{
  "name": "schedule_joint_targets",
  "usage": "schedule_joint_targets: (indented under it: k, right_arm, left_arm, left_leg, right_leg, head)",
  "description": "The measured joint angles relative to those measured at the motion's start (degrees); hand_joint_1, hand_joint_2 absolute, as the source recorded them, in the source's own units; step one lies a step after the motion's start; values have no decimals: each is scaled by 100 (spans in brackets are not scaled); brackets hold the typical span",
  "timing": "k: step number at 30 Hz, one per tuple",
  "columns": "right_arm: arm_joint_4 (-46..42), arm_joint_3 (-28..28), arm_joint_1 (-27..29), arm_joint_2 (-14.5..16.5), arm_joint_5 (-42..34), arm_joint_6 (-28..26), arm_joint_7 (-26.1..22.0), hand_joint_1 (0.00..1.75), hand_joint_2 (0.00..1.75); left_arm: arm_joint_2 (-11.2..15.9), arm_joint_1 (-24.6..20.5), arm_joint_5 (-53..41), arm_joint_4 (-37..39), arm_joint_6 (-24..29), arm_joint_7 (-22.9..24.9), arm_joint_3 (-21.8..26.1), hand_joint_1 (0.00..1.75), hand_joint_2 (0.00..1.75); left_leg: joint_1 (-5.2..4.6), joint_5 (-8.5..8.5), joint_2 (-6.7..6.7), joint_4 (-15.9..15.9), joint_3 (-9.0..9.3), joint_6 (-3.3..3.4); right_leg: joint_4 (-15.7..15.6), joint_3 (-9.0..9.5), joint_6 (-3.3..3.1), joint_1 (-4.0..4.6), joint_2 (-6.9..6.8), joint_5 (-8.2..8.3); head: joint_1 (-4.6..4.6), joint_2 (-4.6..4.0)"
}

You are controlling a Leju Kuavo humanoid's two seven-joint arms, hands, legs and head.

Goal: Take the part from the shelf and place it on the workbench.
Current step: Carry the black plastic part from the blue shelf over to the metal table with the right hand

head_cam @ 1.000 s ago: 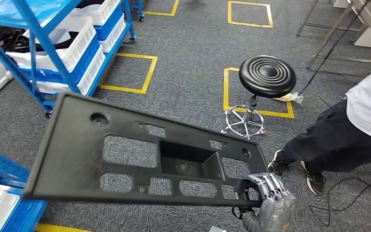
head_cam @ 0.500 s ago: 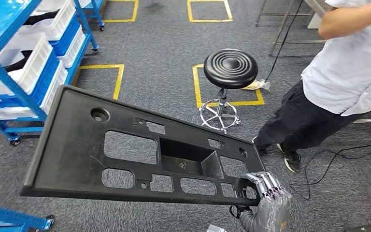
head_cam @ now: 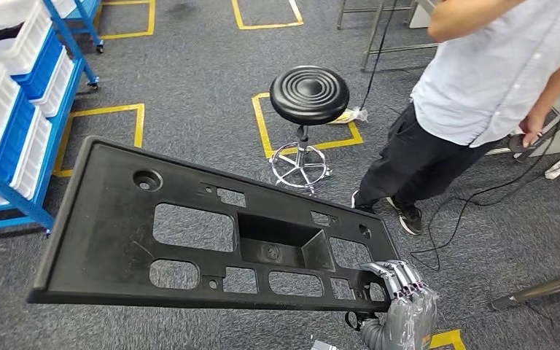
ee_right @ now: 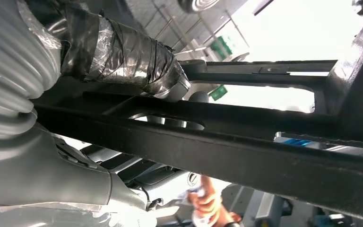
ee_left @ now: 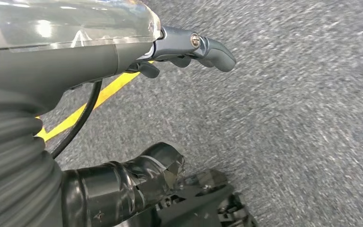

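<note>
The part is a large flat black plastic panel [head_cam: 189, 233] with several cut-outs and a recessed pocket near its middle. It hangs tilted over the grey carpet in the head view. My right hand [head_cam: 401, 295] grips its near right corner, fingers curled over the top face. In the right wrist view the panel's dark rim [ee_right: 246, 156] runs across the picture, and my right hand [ee_right: 52, 161] clamps it with the taped thumb [ee_right: 123, 52] lying over it. My left hand [ee_left: 189, 47] hangs over the carpet holding nothing, thumb and fingers apart.
A blue shelf [head_cam: 22, 138] with white bins stands at the left. A black round stool [head_cam: 308, 95] sits ahead inside a yellow floor square. A person [head_cam: 481, 87] in a light shirt stands at the right, with cables [head_cam: 481, 197] on the floor nearby. A metal leg [head_cam: 547, 288] slants at the right edge.
The camera has turned right: the shelf slid toward the left edge, and the stool and person shifted left. The panel stays in my right hand's grip, in the same place.
</note>
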Motion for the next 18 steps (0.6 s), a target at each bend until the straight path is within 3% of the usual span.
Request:
schedule_joint_targets:
  k: [1, 3, 4, 5, 7, 9, 10, 11, 12, 14, 16, 18]
  right_arm:
    - [1, 0, -3, 0, -1, 0, 3, 175, 175]
    - [1, -1, 1, 0, -3, 0, 18, 175, 175]
    - [1, 0, 5, 0, -4, 0, 30, 175, 175]
    - [2, 2, 3, 0, -4, 0, 40, 175, 175]
    - [11, 14, -6, 0, -4, 0, 52, 175, 175]
    - [31, 27, -11, 0, -6, 0, 57, 175, 175]
    - [43, 29, -8, 0, -8, 0, 61, 175, 175]
    - [53, 30, -6, 0, -11, 0, 64, 175, 175]
    - [59, 31, -3, 0, -13, 0, 66, 175, 175]
    - [63, 32, -3, 0, -16, 0, 67, 175, 175]
    - [66, 40, -8, -1, -27, 0, 73, 175, 175]
    - [74, 69, -15, -9, -49, 0, 108, 175, 175]
  left_arm:
    - [-1, -4, 0, 0, 0, -1, 1, 0, 175]
    - [-5, -23, -1, 0, 0, -1, 1, 0, 175]
    - [-6, -33, -2, 0, 0, -1, 1, 0, 175]
    - [-7, -37, -3, 0, 0, -1, 1, 0, 175]
    - [-6, -33, -4, 0, 0, 1, 1, 0, 175]
    - [-6, -12, -2, 0, 0, 2, 2, 0, 175]
    - [-5, 0, -1, 0, 0, 2, 3, 0, 175]
    - [-4, 9, -1, 0, 0, 2, 4, 0, 175]
    - [-2, 13, -1, 0, 0, 3, 4, 0, 175]
    - [4, 17, -2, 0, -2, 8, 5, 0, 175]
    - [8, 12, -16, 0, -74, 63, 6, 0, 175]
    - [16, -1, -52, 0, -283, 211, 5, 0, 175]
  left_leg:
    - [-12, -11, 50, -5, 14, -27]
    - [-28, -29, 154, -30, 46, -81]
    - [-26, -65, 118, -8, 56, -109]
    - [-22, -155, 12, 108, 19, -132]
    - [-9, -475, -285, 683, -236, -161]
    - [-8, -731, -401, 1370, -589, -171]
    - [-8, -712, -413, 1509, -681, -173]
    - [-8, -586, -423, 1451, -685, -170]
    - [-6, -379, -449, 1198, -598, -163]
    - [15, -10, -699, 474, -326, -141]
    - [32, 90, -928, 110, -186, -109]
    - [23, 91, -874, 81, -168, -58]
  right_leg:
    - [-87, 32, -29, 31, -49, -14]
    - [-118, 25, -84, 32, 52, -6]
    - [-152, 39, -113, 11, 115, 10]
    - [-186, 56, -151, -12, 176, 28]
    - [-223, 81, -206, -42, 299, 48]
    - [-216, 82, -224, -39, 441, 47]
    - [-210, 86, -225, -37, 521, 45]
    - [-201, 91, -223, -38, 604, 42]
    - [-187, 96, -215, -41, 688, 36]
    - [-132, 76, -179, -41, 830, 11]
    - [-82, 17, -116, -41, 952, 2]
    - [-81, -27, -49, -56, 1072, 25]
  head:
    - [-1, 0]
    - [-4, 0]
    - [-3, 0]
    - [-5, 0]
    - [-8, 0]
    - [-11, 0]
    - [-12, 0]
    - [-12, 0]
    - [-12, 0]
    - [-10, 0]
    - [-9, 0]
    - [-9, 0]
